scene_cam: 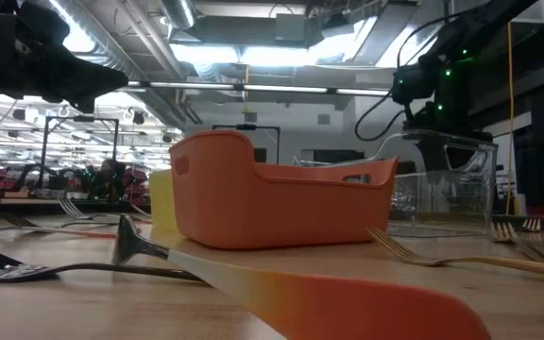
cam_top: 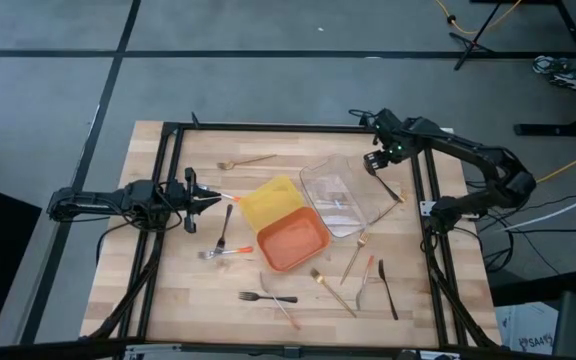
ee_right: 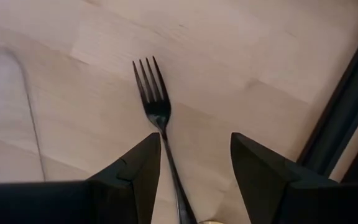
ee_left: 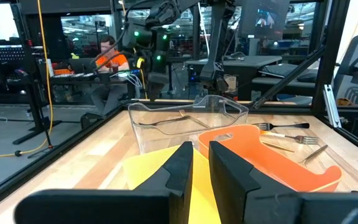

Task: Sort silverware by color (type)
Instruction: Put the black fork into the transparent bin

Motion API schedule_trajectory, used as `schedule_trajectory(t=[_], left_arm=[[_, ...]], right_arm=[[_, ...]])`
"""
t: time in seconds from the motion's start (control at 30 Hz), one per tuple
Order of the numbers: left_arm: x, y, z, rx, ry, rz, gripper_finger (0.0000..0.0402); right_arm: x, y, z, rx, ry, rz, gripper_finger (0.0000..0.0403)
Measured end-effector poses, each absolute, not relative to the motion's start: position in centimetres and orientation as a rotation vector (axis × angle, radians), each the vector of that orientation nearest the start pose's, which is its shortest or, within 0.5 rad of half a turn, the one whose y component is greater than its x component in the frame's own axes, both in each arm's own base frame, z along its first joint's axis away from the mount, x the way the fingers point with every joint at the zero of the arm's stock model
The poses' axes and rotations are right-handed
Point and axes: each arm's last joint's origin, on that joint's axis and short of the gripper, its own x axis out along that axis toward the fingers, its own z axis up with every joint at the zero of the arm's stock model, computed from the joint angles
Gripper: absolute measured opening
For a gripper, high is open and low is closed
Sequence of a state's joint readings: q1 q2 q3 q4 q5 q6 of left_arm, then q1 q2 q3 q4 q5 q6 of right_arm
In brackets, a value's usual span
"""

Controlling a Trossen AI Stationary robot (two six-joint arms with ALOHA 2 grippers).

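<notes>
An orange-handled utensil (scene_cam: 281, 288) lies nearest the low camera, across the lower frame. Left gripper (cam_top: 211, 198), left of centre in the high view, has its fingers (ee_left: 180, 167) narrowly parted left of the yellow tray (cam_top: 266, 202); it holds nothing. The orange tray (cam_top: 293, 240) and clear tray (cam_top: 345, 195) follow. Right gripper (cam_top: 380, 163), upper right, stands wide above a black fork (ee_right: 154, 106). Remaining silverware lies around the trays.

Three trays cluster mid-frame on the wooden table (cam_top: 168, 300): yellow tray (cam_top: 268, 200), orange tray (cam_top: 292, 239), clear tray (cam_top: 340, 194) (upper right of the group). Person seated in the upper-left background (ee_left: 107, 56).
</notes>
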State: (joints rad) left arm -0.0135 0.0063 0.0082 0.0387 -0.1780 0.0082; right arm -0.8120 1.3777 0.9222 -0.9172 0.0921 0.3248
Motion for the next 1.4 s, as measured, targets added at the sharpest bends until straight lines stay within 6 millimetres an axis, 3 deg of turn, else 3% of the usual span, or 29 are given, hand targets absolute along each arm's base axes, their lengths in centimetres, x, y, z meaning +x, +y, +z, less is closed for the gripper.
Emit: schedule_trajectory(t=[1.4], left_arm=[[9.7,0.4,17.0,0.004,-0.04,0.165,0.0046]], right_arm=[[17.6,-18.6,15.7,0.872,1.443,-0.905,0.0184]])
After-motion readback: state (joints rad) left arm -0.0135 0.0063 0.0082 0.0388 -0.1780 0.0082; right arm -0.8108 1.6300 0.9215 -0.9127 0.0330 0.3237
